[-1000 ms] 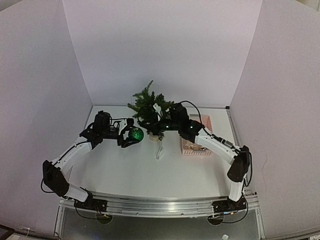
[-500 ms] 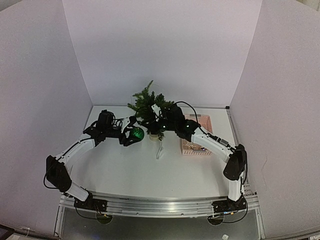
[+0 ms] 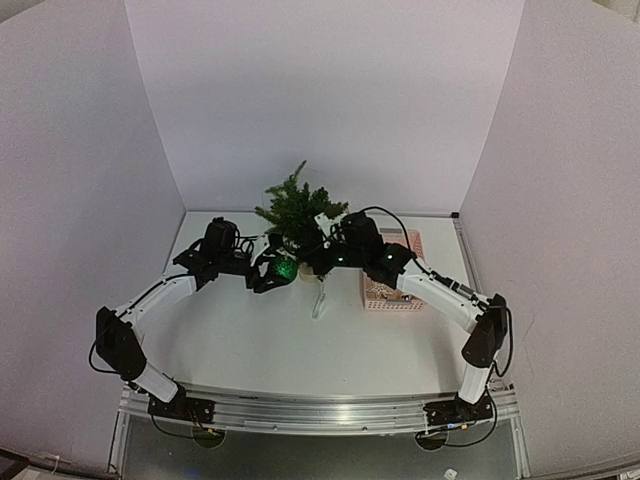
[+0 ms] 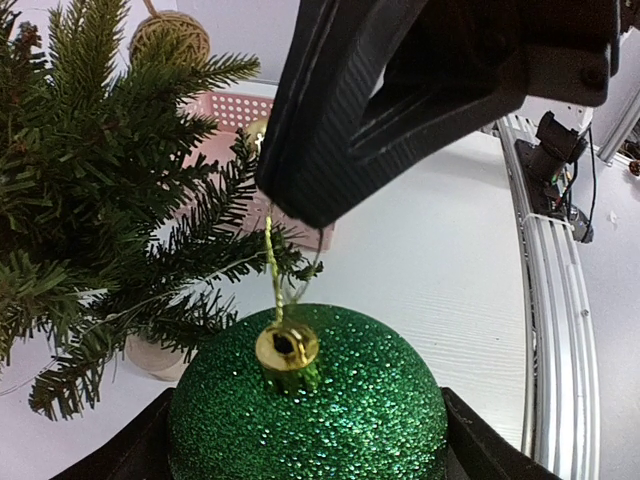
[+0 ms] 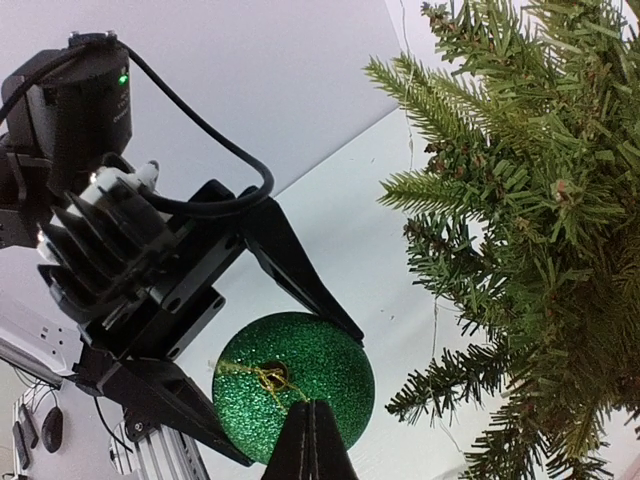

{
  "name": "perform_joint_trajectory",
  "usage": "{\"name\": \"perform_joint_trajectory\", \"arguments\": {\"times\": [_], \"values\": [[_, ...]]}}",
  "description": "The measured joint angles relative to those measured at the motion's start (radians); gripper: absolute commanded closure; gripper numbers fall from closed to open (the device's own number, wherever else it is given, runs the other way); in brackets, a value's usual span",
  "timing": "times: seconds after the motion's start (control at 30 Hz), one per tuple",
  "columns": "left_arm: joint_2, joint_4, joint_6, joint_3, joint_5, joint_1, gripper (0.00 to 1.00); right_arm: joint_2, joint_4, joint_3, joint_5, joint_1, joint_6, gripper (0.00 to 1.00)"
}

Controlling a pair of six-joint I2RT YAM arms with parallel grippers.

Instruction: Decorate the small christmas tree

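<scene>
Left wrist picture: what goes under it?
Glittery green ball held by the left gripper, its gold string pinched by the right gripper, beside the small christmas tree.

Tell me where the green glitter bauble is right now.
In the top view the green glitter bauble is mid-table, held in the left gripper just in front of the small christmas tree; the right gripper pinches its gold loop.
</scene>
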Motion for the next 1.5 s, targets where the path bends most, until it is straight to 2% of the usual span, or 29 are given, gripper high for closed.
{"name": "perform_joint_trajectory", "arguments": {"times": [0.27, 0.53, 0.8, 1.17, 1.33, 1.5], "values": [[0.048, -0.039, -0.017, 0.075, -0.002, -0.017, 0.52, -0.064, -0.003, -0.027, 0.020, 0.000, 0.006, 1.00], [0.051, -0.061, -0.029, 0.115, -0.011, -0.017, 0.52, -0.063, -0.024, -0.002, 0.025, 0.000, -0.001, 1.00], [0.049, -0.087, -0.026, 0.116, -0.035, -0.010, 0.52, 0.058, -0.022, 0.185, 0.027, 0.000, -0.008, 1.00], [0.049, -0.067, -0.059, 0.116, -0.055, 0.092, 0.52, 0.214, -0.027, 0.363, 0.106, 0.003, -0.027, 1.00], [0.049, -0.064, -0.050, 0.116, -0.055, 0.095, 0.52, 0.227, -0.026, 0.382, 0.115, 0.004, -0.031, 1.00], [0.049, -0.074, 0.022, 0.127, -0.055, 0.096, 0.52, 0.222, -0.023, 0.368, 0.120, 0.006, -0.031, 1.00]]}}
